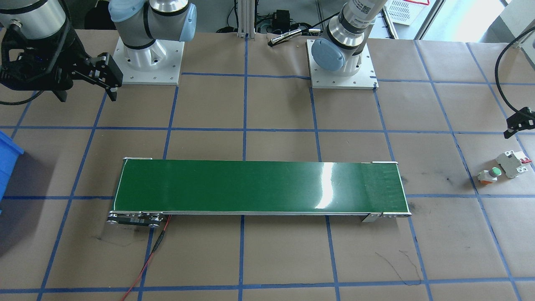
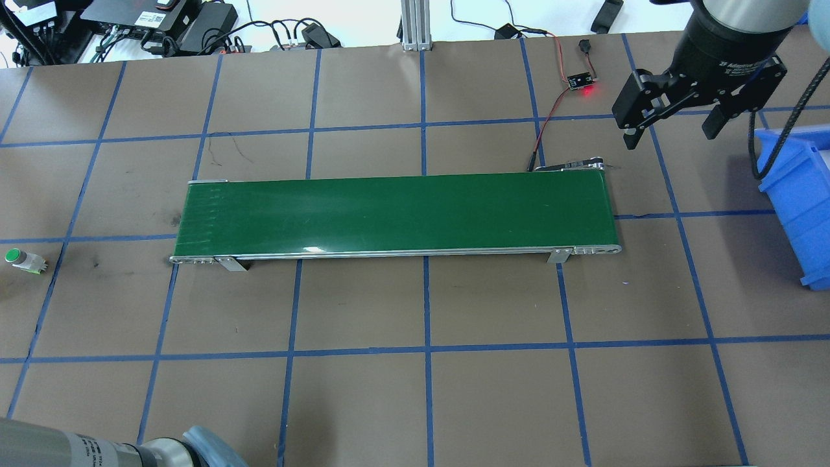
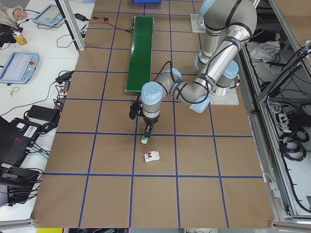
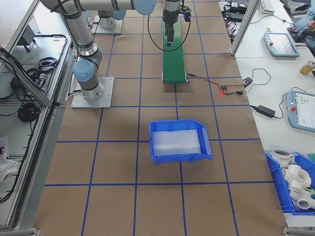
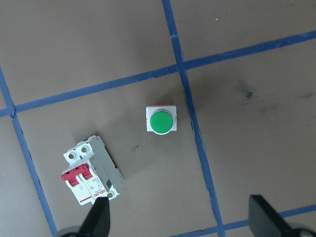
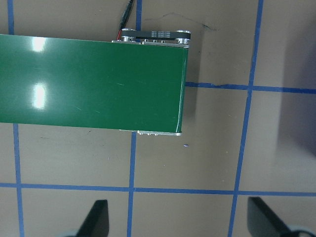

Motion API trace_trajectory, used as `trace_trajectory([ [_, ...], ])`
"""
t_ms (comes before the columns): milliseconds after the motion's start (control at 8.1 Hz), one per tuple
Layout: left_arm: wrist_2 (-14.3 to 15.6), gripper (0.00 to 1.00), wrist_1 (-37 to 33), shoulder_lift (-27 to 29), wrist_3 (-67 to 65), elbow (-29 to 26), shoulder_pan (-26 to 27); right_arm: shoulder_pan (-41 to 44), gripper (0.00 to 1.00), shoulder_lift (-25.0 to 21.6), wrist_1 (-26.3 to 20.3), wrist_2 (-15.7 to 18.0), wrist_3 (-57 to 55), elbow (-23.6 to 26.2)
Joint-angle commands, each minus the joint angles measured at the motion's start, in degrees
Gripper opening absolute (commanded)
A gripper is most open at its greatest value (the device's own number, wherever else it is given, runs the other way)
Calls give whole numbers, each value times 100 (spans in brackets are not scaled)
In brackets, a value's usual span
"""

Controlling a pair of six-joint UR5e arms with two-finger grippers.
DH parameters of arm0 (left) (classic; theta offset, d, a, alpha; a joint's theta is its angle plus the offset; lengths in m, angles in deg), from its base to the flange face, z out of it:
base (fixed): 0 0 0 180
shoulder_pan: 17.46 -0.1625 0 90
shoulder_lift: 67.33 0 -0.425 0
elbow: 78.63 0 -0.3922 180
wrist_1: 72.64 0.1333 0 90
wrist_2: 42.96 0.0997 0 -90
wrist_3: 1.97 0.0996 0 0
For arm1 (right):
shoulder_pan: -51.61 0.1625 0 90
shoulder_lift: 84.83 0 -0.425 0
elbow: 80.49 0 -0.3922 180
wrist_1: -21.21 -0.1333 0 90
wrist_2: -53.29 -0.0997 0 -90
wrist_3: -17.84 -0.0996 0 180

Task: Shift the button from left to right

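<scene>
The button (image 5: 161,121), with a green cap on a white collar, stands on the brown table just left of a blue tape line. It also shows at the table's left end (image 2: 23,258) and far right in the front view (image 1: 490,175). My left gripper (image 5: 181,223) hangs open above it, the button lying ahead of the two fingertips and touching neither. My right gripper (image 2: 671,133) is open and empty, hovering past the right end of the green belt (image 2: 395,214); its wrist view shows that belt end (image 6: 89,84).
A grey-white circuit breaker (image 5: 91,173) with red levers lies close beside the button. A blue bin (image 2: 797,201) stands at the table's right end. A red-lit board with wires (image 2: 581,82) sits behind the belt's right end.
</scene>
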Motion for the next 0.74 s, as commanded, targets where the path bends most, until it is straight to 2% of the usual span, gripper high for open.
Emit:
trace_trajectory([
  [0, 3, 100, 23, 318, 34, -9, -45, 0, 100, -8, 9, 0, 0, 34],
  [370, 3, 100, 58, 634, 8, 0, -53, 0, 100, -8, 9, 0, 0, 43],
  [617, 406, 100, 741, 758, -53, 0, -45, 0, 100, -8, 9, 0, 0, 43],
])
